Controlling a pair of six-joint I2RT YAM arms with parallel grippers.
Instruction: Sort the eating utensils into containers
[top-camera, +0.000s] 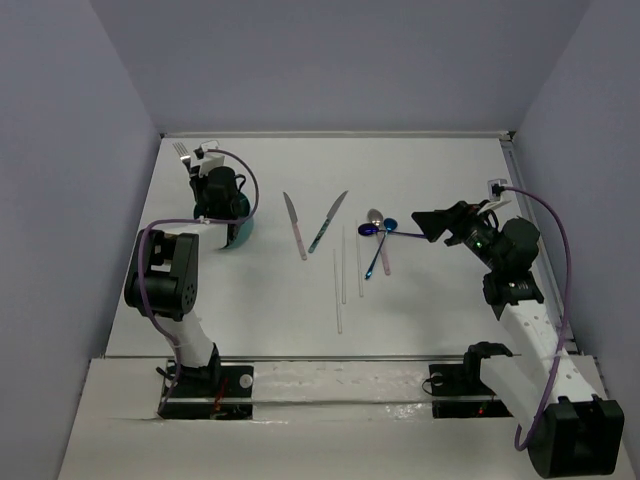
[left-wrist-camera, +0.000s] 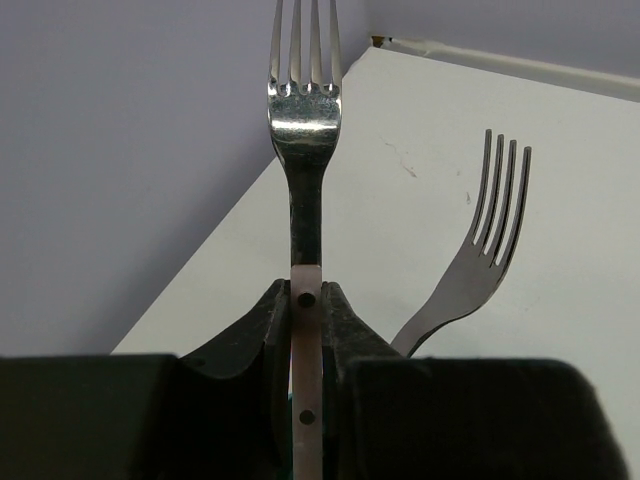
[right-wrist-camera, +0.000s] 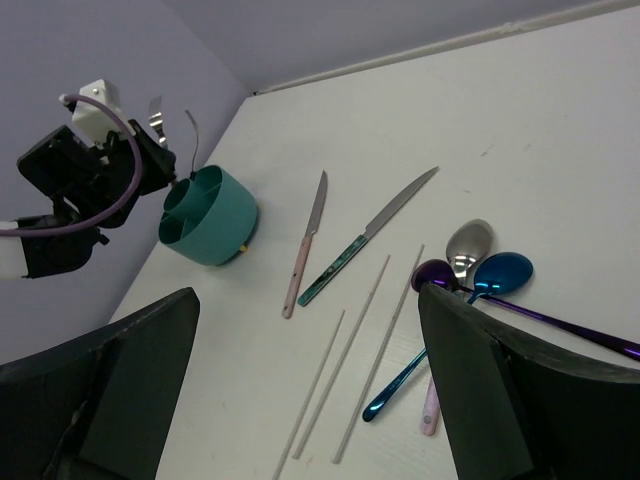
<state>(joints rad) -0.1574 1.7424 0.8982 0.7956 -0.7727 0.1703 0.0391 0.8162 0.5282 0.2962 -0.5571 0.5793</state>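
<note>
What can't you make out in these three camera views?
1. Top view: the teal caddy is mostly under the left gripper; its compartments are hidden.
2. Left wrist view: the gripper's body hides the lower handles of the held fork and the second fork.
3. Right wrist view: a finger covers most of the silver spoon handle.

The left gripper (left-wrist-camera: 307, 300) and its held fork (left-wrist-camera: 305, 150) hang over the caddy (right-wrist-camera: 208, 215), blocking it from above, and a second fork (left-wrist-camera: 480, 240) stands inside. The side wall (top-camera: 80, 200) is close. Bare table (top-camera: 270, 300) separates the caddy from 2 knives (top-camera: 296, 228). 3 chopsticks (top-camera: 338, 290) and 3 spoons (top-camera: 380, 235) crowd the middle, beside the wide-open right gripper (top-camera: 430, 226).
</note>
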